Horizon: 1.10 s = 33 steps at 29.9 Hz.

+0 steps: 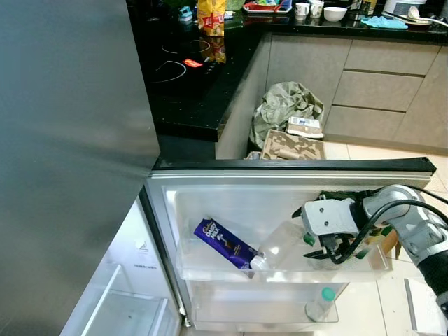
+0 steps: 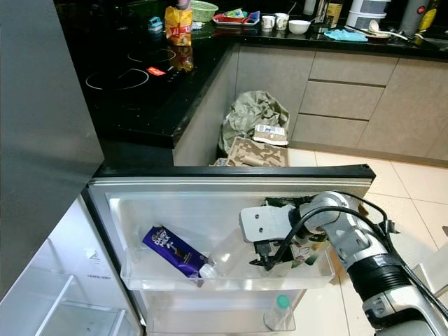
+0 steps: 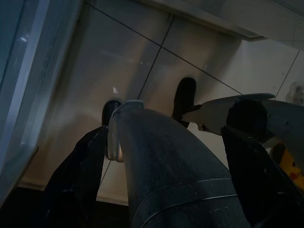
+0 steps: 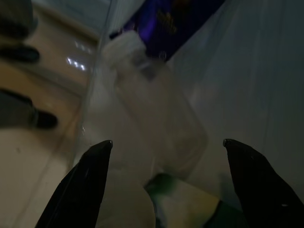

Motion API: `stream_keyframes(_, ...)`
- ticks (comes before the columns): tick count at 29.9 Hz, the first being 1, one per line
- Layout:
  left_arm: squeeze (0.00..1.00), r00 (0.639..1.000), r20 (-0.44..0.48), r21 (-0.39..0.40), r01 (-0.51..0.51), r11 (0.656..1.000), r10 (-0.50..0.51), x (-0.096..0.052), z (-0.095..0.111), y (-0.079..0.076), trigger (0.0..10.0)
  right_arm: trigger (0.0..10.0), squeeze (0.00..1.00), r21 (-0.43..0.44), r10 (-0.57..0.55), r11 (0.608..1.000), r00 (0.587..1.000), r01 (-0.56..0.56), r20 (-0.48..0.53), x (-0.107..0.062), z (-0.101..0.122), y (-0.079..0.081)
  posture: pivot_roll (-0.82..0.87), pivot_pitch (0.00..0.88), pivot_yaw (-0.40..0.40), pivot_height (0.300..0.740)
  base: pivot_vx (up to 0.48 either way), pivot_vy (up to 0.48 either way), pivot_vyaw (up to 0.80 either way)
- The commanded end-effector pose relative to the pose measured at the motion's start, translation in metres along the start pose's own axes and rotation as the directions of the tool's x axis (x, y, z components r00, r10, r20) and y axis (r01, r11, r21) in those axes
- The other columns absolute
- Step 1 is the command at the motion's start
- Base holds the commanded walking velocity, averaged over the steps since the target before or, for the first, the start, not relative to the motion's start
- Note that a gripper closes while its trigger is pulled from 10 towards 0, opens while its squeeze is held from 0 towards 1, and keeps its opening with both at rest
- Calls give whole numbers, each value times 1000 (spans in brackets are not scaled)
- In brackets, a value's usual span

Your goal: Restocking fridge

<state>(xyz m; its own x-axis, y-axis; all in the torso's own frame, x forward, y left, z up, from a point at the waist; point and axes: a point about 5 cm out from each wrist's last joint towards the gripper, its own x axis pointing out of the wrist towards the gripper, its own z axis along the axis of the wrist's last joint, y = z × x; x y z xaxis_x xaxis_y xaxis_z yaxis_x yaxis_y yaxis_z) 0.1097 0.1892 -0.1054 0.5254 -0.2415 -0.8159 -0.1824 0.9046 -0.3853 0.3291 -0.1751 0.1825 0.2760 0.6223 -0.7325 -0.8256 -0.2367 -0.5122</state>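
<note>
- Restocking is at the placing step, as I judge it: the right pincer (image 2: 269, 262) is inside the upper door shelf (image 2: 231, 283) of the open fridge door (image 2: 231, 172), in the lower middle of the right eye frame.
- In the right wrist view the two black fingers (image 4: 90, 183) are wide apart and hold nothing; between them, a little beyond the tips, lies a clear plastic bottle (image 4: 159, 121) with a white cap.
- This bottle lies on its side in the shelf, with the cap toward the purple chocolate packet (image 2: 173, 252), which rests tilted at the left end of the same shelf; cap and packet look touching or almost so.
- Below, in the lower door shelf (image 2: 210, 318), a second bottle with a green cap (image 2: 281, 308) stands at the right end.
- Something green and yellow sits just under the right pincer, but it is too blurred to name.
- The left pincer (image 3: 156, 156) hangs idle over the tiled floor (image 3: 142, 71); its fingers are spread wide and empty, with a grey leg between them in the wrist view.
- For the next move, I think the pincer must either close on the lying bottle to stand it upright, or come out of the shelf without touching its clear front wall, and then fetch another item.
- Care is needed, because a round bottle can roll when it is pushed.
</note>
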Motion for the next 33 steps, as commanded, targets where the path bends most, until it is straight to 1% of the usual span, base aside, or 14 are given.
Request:
stream_keyframes(1, 0, 1000, -29, -7, -3, 1000, 3, -1, -10, -1, 10000, 10000, 1000, -28, 4, 1000, 1000, -4, -11, 4, 1, -1, -149, 36, -22, 740, 0, 0, 0)
stream_keyframes(2, 0, 1000, -28, -7, -3, 1000, 3, -1, -9, -1, 10000, 10000, 1000, -29, 7, 1000, 1000, -7, -8, 6, 1, -2, -149, 36, -22, 740, 0, 0, 0)
stream_keyframes(3, 0, 1000, -28, -7, -3, 1000, 3, -1, -9, 0, 10000, 10000, 0, -46, -1, 999, 1000, 1, 2, 8, 4, -4, -148, 41, -21, 740, 0, 0, 0)
stream_keyframes(6, 0, 1000, -27, -5, -3, 1000, 3, -2, -9, 0, 10000, 10000, 0, -108, -24, 994, 1000, 26, 13, 14, 10, -10, -150, 43, -19, 740, 0, 0, 0)
stream_keyframes(12, 0, 1000, -28, -5, -2, 1000, 2, -2, -8, 1, 10000, 10000, 0, -161, -31, 986, 998, 39, 53, 23, 23, -17, -150, 44, -18, 740, 0, 0, 0)
stream_keyframes(15, 0, 1000, -28, -5, -1, 1000, 1, -2, -9, 1, 10000, 10000, 0, -191, -10, 981, 999, 19, 50, 28, 25, -17, -146, 47, -17, 740, 0, 0, 0)
stream_keyframes(16, 0, 1000, -29, -5, -1, 1000, 1, -2, -9, 1, 10000, 10000, 0, -224, 17, 975, 999, -8, 38, 31, 27, -17, -146, 47, -17, 740, 0, 0, 0)
stream_keyframes(17, 0, 1000, -29, -5, -1, 1000, 1, -2, -9, 1, 10000, 10000, 0, -233, 24, 972, 999, -16, 34, 32, 28, -17, -146, 47, -17, 740, 0, 0, 0)
stream_keyframes(24, 0, 1000, -27, -6, -1, 1000, 1, -2, -9, 2, 10000, 10000, 0, -270, 65, 961, 998, -58, 18, 30, 31, -20, -146, 48, -18, 740, 0, 0, 0)
stream_keyframes(26, 0, 1000, -28, -6, -2, 1000, 2, -3, -9, 2, 10000, 10000, 0, -304, 126, 945, 992, -123, -8, 29, 35, -21, -143, 48, -20, 740, 0, 0, 0)
stream_keyframes(28, 0, 1000, -28, -6, -2, 1000, 2, -3, -9, 2, 10000, 10000, 0, -308, 142, 941, 990, -138, -10, 29, 36, -21, -146, 47, -24, 740, 0, 0, 0)
stream_keyframes(29, 0, 1000, -26, -8, 1, 1000, -1, -2, -9, 1, 10000, 10000, 0, -327, 177, 930, 984, -168, -2, 32, 41, -21, -146, 47, -25, 740, 0, 0, 0)
stream_keyframes(30, 0, 1000, -25, -8, 2, 1000, -2, -2, -9, 1, 10000, 10000, 0, -332, 183, 927, 983, -173, -1, 33, 42, -20, -146, 47, -25, 740, 0, 0, 0)
stream_keyframes(33, 0, 1000, -23, -6, 10, 1000, -10, -1, -8, -2, 10000, 10000, 0, -359, 199, 915, 980, -185, 2, 44, 50, -22, -146, 41, -28, 740, 0, 0, 0)
